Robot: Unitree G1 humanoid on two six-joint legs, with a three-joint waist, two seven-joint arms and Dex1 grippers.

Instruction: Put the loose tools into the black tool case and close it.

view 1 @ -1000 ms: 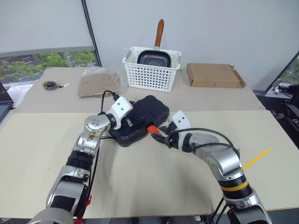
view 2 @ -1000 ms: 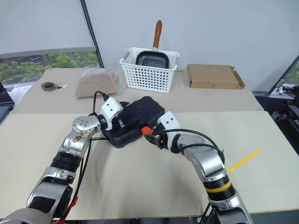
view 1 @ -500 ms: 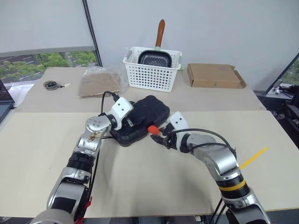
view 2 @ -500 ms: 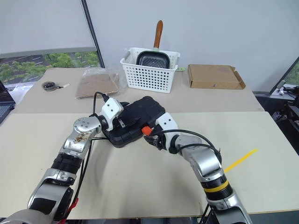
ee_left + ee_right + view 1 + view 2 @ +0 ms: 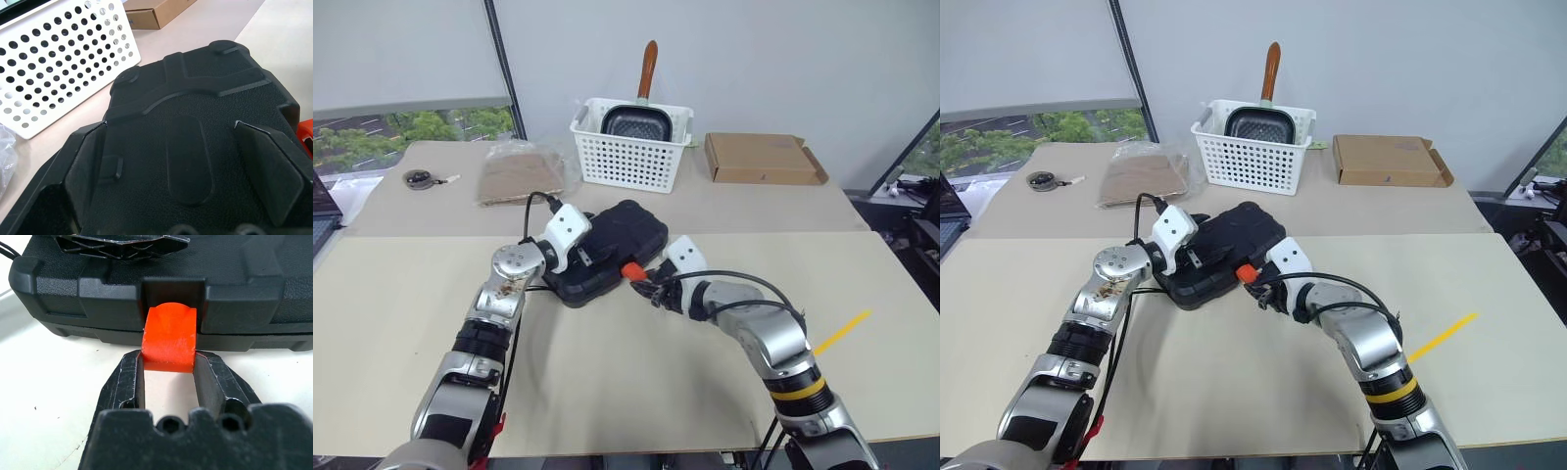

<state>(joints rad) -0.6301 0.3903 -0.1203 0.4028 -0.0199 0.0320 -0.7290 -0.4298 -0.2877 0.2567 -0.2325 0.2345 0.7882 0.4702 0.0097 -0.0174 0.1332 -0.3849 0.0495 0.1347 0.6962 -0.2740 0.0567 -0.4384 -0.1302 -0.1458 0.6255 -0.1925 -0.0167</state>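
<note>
The black tool case lies closed on the table in front of me. Its small orange latch sticks out of the near edge. My right gripper is at that edge, its two fingers pressed against the latch's sides, shut on it. My left gripper reaches over the case's left end and stands open. In the left wrist view its fingers spread wide over the textured lid. The loose tools are out of view.
Behind the case stands a white perforated basket holding a pan with a brown handle. A brown cardboard box lies at the back right and a clear bag at the back left. A yellow strip sticks out from my right arm.
My right gripper's fingers have closed in onto the orange latch. Both arms and the case have stayed where they were.
</note>
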